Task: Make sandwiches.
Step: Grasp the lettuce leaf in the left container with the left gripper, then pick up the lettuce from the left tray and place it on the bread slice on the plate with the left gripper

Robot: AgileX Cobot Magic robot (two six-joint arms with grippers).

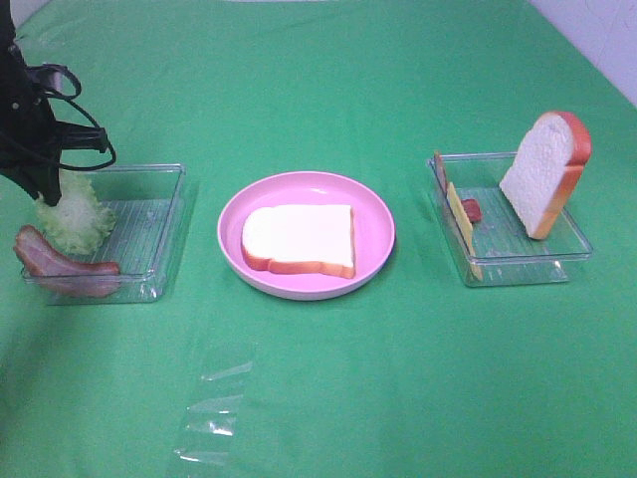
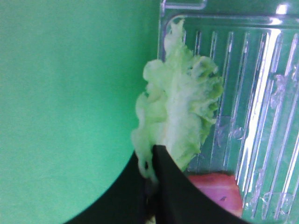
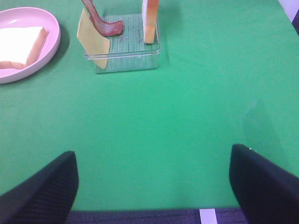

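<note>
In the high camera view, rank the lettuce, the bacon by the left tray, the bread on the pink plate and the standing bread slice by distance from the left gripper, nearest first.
1. lettuce leaf: pinched in the left gripper, at the left tray.
2. bacon strip: that tray's near corner.
3. flat bread slice: on the middle plate.
4. standing bread slice: in the right tray.

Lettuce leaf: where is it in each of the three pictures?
Exterior high: far left, lettuce leaf pinched by the left gripper over the clear tray edge.
Left wrist: middle of the picture, leaf between the dark fingers.
Right wrist: not in it.
Shared landmark: the bacon strip beside it.
</note>
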